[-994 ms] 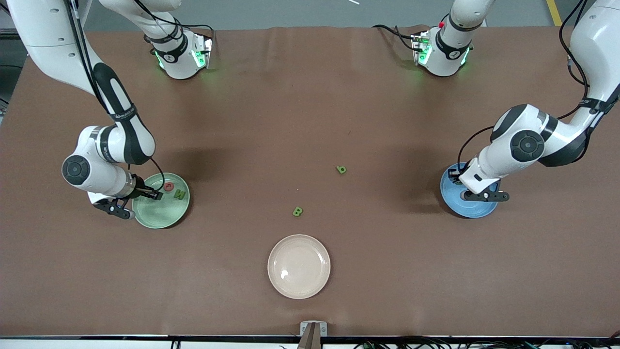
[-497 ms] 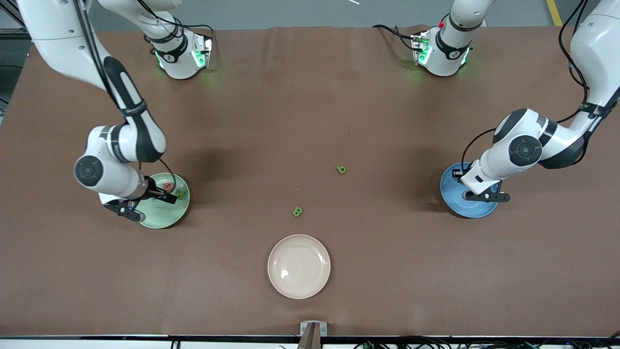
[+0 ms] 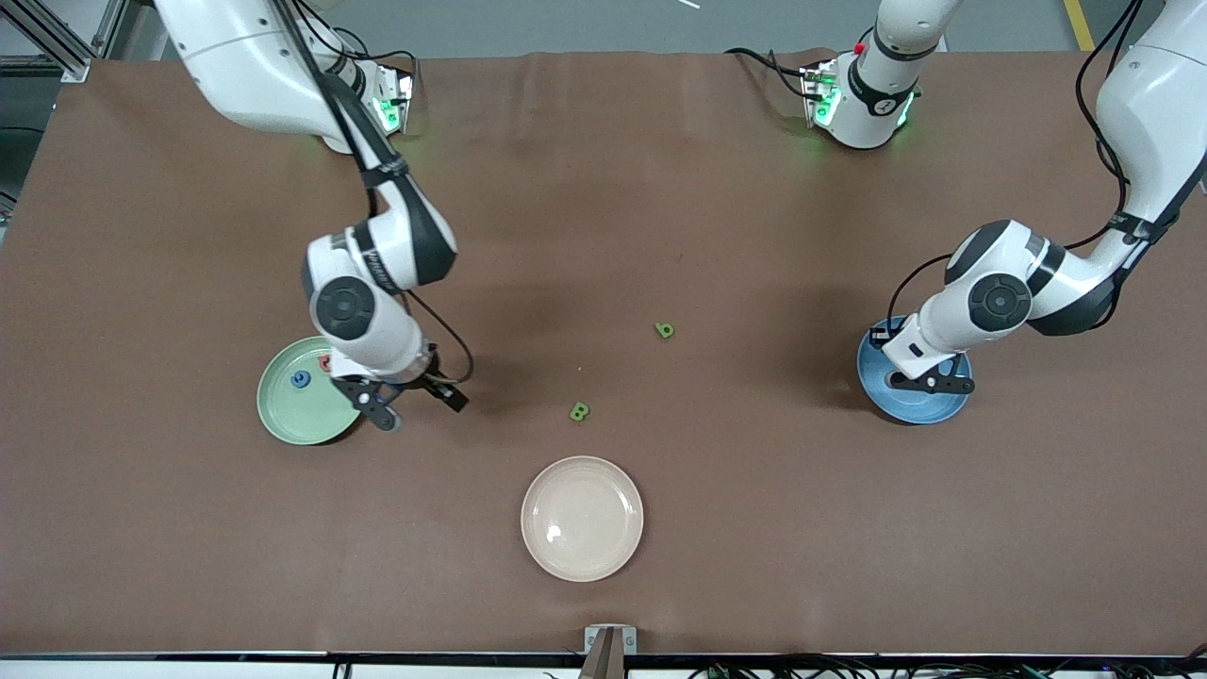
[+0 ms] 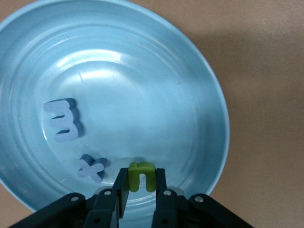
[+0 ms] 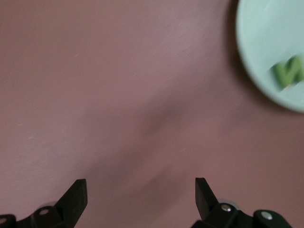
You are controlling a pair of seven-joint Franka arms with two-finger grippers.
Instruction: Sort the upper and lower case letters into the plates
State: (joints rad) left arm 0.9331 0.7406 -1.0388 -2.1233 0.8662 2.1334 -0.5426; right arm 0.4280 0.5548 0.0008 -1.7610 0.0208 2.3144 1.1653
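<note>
Pale green plate (image 3: pixel 304 391), toward right arm's end of worktop (image 3: pixel 603 236): round, shallow, smooth plastic; holds a blue letter (image 3: pixel 300 379), a red letter (image 3: pixel 325 361) partly under the arm, and a green letter (image 5: pixel 289 71) seen from the right wrist view. Right gripper (image 3: pixel 415 401) over bare brown matte worktop just beside that plate, jaws spread wide, nothing between them. Judged step: right arm between picks, heading for a loose letter.

Mid-worktop: green "B" (image 3: pixel 579 411), chunky, foam-like; green "b" (image 3: pixel 665 330) farther from front camera. Cream plate (image 3: pixel 582 518) nearest front camera, no letters in it.

Blue plate (image 4: pixel 190 85), toward left arm's end: glossy, ringed floor; holds a blue "m" (image 4: pixel 62 120) and a blue "x" (image 4: pixel 92 167). Left gripper (image 4: pixel 141 183) over plate rim, jaws clamped on green "n" (image 4: pixel 142 175). Judged next: release "n" into blue plate; right gripper to centre over "B", descend, close.
</note>
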